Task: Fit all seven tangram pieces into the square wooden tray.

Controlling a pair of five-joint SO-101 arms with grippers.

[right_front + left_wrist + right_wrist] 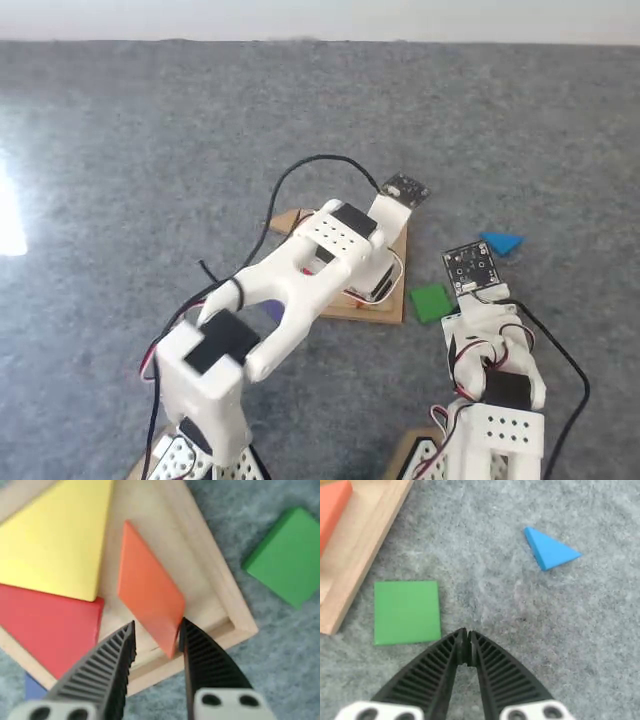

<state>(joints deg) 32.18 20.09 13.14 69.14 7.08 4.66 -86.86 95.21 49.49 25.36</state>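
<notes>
Grey felt desk: left tool apart around orange parallelogram corner in tray, likely seating it; right tool together, empty, beside green square.

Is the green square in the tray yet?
Out. The green square lies flat on the grey mat beside the tray, outside its rim.

Tray holds yellow triangle, red piece, orange parallelogram (green square, blue triangle outside).
</notes>
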